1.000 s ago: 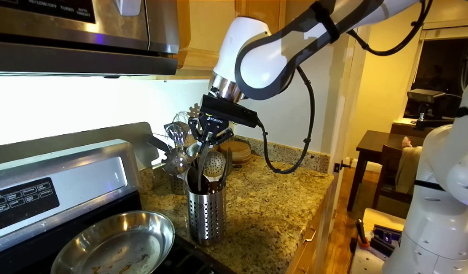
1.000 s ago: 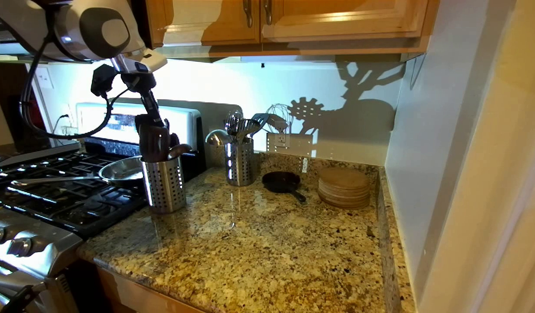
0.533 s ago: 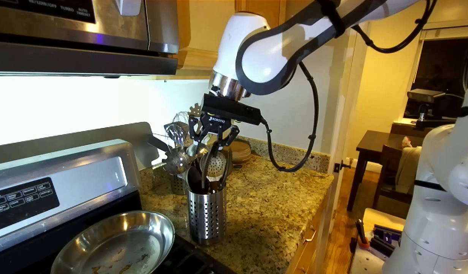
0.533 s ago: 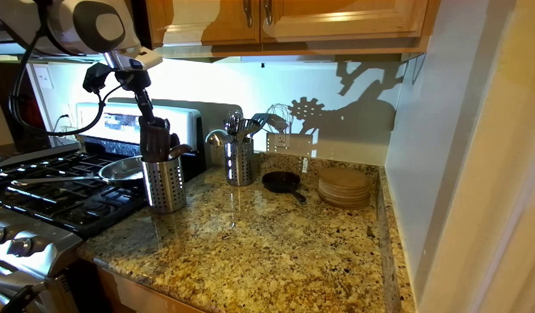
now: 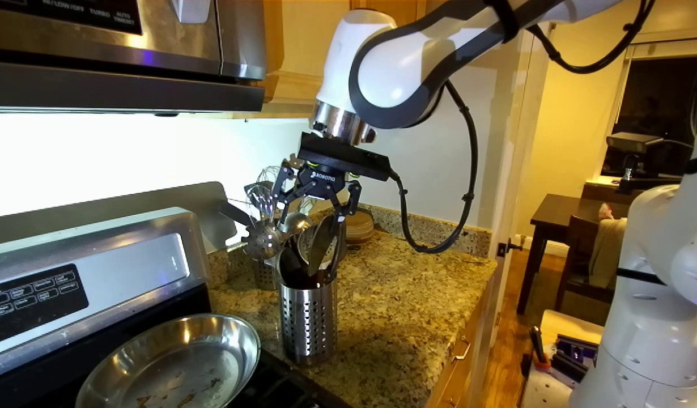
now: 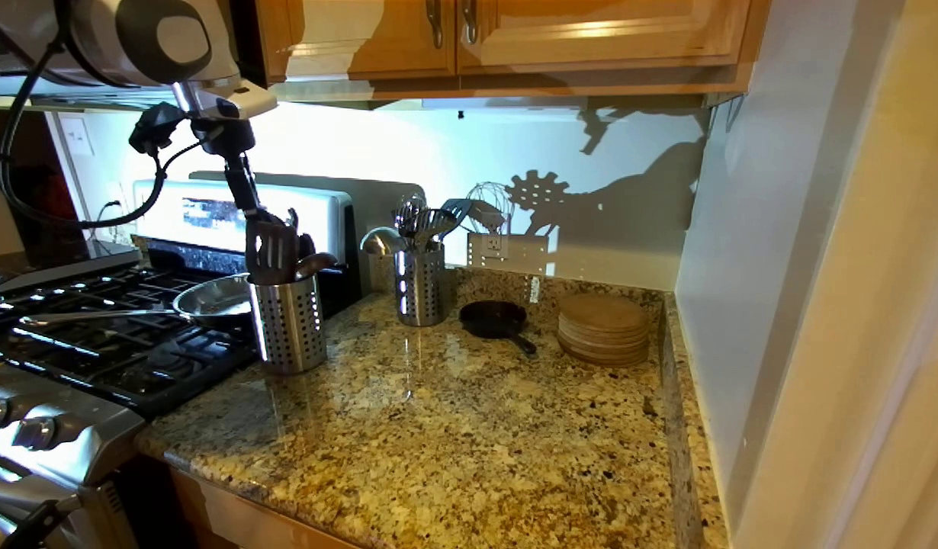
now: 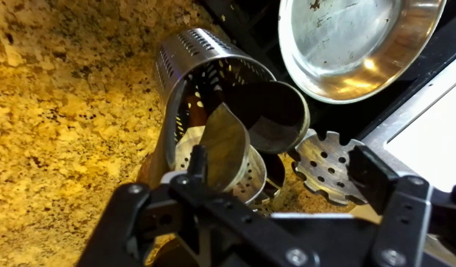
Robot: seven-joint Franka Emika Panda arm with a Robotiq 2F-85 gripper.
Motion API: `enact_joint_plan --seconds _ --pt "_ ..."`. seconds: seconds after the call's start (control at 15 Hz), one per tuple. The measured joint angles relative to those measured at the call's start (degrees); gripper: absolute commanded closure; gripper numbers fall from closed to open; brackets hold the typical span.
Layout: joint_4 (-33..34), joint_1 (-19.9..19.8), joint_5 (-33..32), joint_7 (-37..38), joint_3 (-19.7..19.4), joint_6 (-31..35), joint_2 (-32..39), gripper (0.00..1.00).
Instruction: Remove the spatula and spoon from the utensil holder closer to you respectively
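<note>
Black gripper point(image 5: 311, 218) has jaws spread wide above perforated silver metal cylindrical holder point(image 5: 307, 323). Dark-brown slotted flat-headed spatula point(image 6: 271, 252) stands in holder; dark-brown round-headed spoon point(image 6: 315, 264) tilts over its rim.

Clear room is left over the counter point(image 6: 454, 435) beside the utensil holder point(image 6: 290, 329), whose opposite side is crowded by the steel pan point(image 5: 173, 362).

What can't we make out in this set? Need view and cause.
Lower end of the spatula: hidden in an exterior view by the wall of the utensil holder.
Contact between gripper and spatula: unclear in that view, dark against dark.
Far part of the pan: cut off by the wrist view's top edge.
Lettering on the stove panel: too small to read reliably in an exterior view.
</note>
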Motion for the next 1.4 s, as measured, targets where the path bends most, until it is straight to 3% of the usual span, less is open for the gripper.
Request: enact_joint_plan --seconds 0.13,0.27,0.33,0.4,0.6,1.0,1.4 --pt "-0.12 0.01 0.81 0.00 -0.01 -0.09 0.00 0.17" --pt "-0.31 0.01 1.54 0.00 -0.01 -0.17 0.00 0.20" --pt "-0.36 0.01 1.63 0.11 -0.01 -0.23 0.00 0.17" --pt "-0.38 0.01 1.64 0.24 -0.01 -0.32 0.00 0.07" --pt "-0.39 0.01 1.64 0.60 -0.01 -0.67 0.00 0.00" --pt "-0.41 -0.25 1.54 3.71 -0.18 -2.75 -0.08 0.01" --pt "-0.45 -1.99 -0.26 9.33 -0.63 -3.64 -0.49 0.23"
